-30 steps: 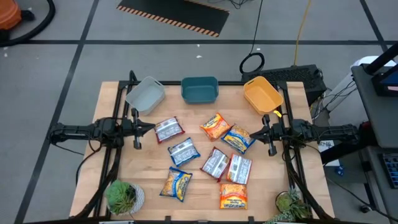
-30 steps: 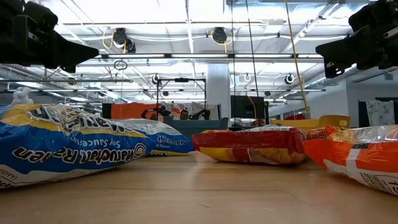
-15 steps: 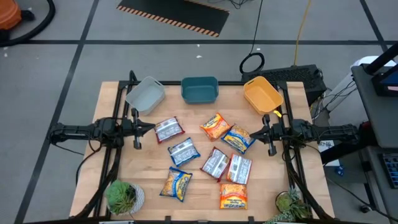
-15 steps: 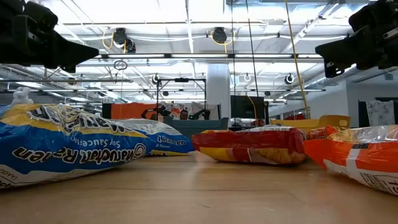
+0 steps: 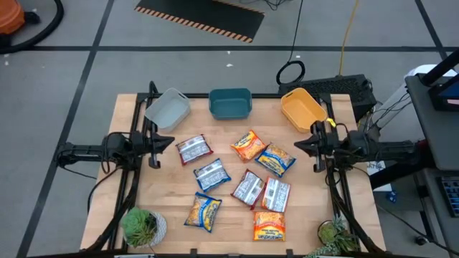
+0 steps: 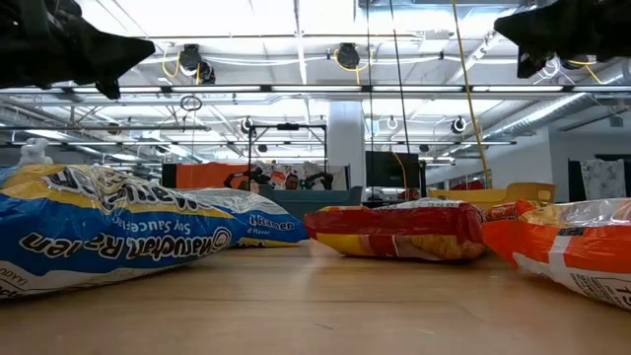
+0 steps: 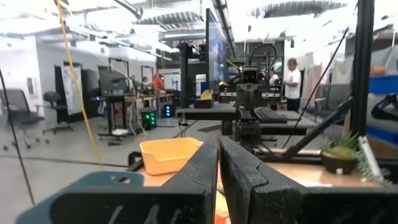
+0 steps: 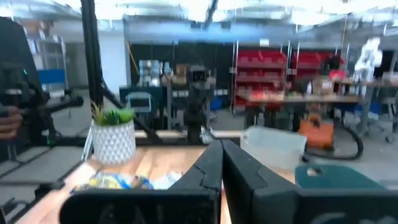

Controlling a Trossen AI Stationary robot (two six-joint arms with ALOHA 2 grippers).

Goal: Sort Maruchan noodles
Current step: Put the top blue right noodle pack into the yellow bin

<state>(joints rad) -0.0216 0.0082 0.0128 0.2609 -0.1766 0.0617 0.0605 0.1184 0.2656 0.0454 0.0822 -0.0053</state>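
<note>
Eight flat crinkly plastic ramen packets point(image 5: 249, 188), wooden table point(image 5: 125, 115), left gripper point(image 5: 172, 142) and right gripper point(image 5: 297, 144) closed, empty

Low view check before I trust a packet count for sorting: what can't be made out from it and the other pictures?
- Low view: the blue-and-yellow packet and orange packet are cut off by the edges and hide packets behind them.
- Low view: the tubs are mostly hidden behind packets.
- High view: packet print is too small to read.
- Right wrist view: blurred; the right hand covers the packets.
</note>
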